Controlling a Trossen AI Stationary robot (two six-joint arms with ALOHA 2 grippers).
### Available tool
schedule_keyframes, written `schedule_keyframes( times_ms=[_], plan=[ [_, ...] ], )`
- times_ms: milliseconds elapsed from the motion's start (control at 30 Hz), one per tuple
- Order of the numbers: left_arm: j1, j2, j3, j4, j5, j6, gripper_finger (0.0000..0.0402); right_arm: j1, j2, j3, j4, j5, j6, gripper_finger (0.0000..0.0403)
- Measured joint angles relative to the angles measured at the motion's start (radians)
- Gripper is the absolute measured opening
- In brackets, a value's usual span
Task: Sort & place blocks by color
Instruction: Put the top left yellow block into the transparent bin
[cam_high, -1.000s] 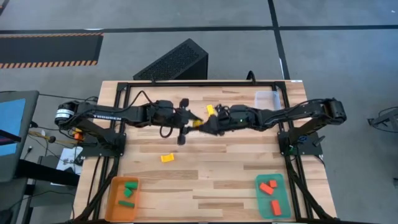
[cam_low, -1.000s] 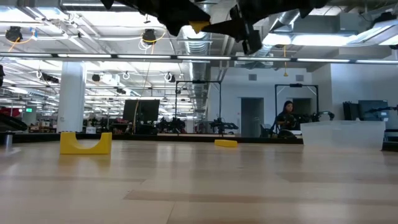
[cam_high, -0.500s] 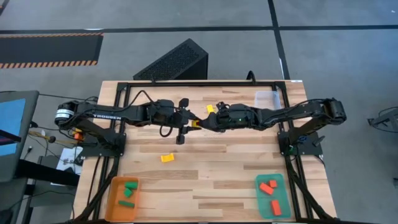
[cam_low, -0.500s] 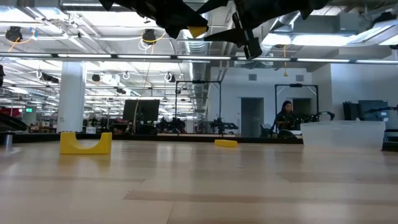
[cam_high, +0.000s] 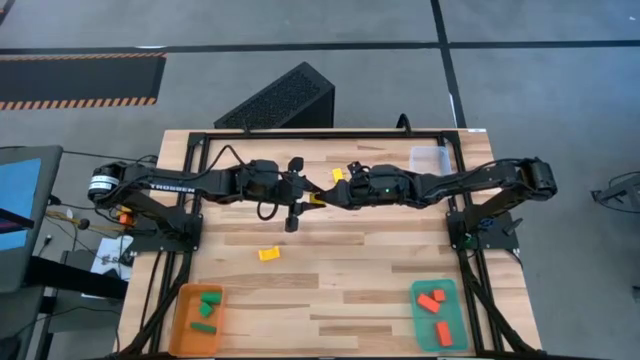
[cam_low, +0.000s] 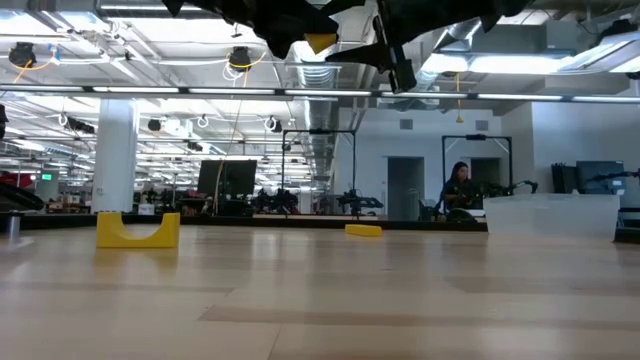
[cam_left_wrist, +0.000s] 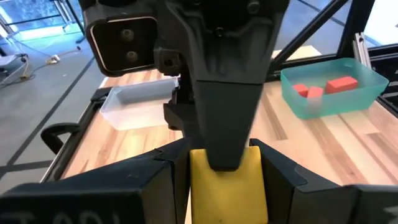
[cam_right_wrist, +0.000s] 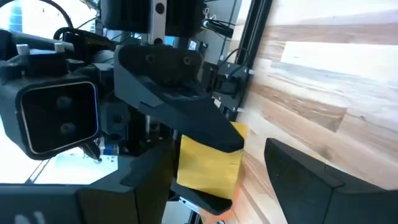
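Note:
A small yellow block (cam_high: 318, 197) hangs in the air over the table's middle, between both grippers. My left gripper (cam_high: 308, 197) reaches in from the left and is shut on it. My right gripper (cam_high: 330, 195) reaches in from the right and is open. In the right wrist view its fingers (cam_right_wrist: 146, 183) stand on either side of the yellow block (cam_right_wrist: 208, 165). Two more yellow blocks lie flat on the table: an arch (cam_high: 268, 254) nearer me and a bar (cam_high: 338, 175) farther off. My left gripper pinches the yellow block (cam_left_wrist: 227, 186) between its two fingers (cam_left_wrist: 168, 180), one on each opposite side face. It comes in level from the table's left. The block is lifted clear, high above the table (cam_low: 320, 43). My right gripper: one finger (cam_left_wrist: 224, 124) overlaps the block's far end, and I cannot tell whether it touches.
An orange tray (cam_high: 182, 322) with green blocks sits at the near left corner. A teal tray (cam_high: 417, 325) with red blocks sits at the near right. A clear tray (cam_high: 430, 158) stands at the far right. Bare wood lies under the grippers.
The right gripper has turned at the wrist and edged a little closer around the block. The left gripper has kept hold of the block in the air, almost still.

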Motion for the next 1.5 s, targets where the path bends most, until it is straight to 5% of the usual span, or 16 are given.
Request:
schedule_keyframes(
  times_ms=[433,833,1033,1233,1500],
  plan=[
    [-0.001,0.086,0.0,0.068,-0.047,-0.052,0.0112,-0.016,0.001,0.0,-0.061,0.005,-0.014,0.0263],
    [-0.001,0.079,0.0,0.066,-0.024,-0.037,0.0113,-0.013,-0.002,0.001,-0.117,0.005,-0.005,0.0124],
    [-0.001,0.079,-0.001,0.056,-0.058,-0.118,0.0149,-0.038,-0.002,0.001,-0.15,0.002,-0.027,0.0121],
    [0.006,0.07,0.0,-0.093,-0.269,-0.166,0.0212,-0.112,-0.046,0.0,-0.482,0.033,-0.075,0.0122],
    [0.031,0.068,-0.009,-0.39,-0.256,-0.356,0.025,-0.31,-0.166,-0.001,-1.126,0.115,-0.233,0.0122]
  ],
)
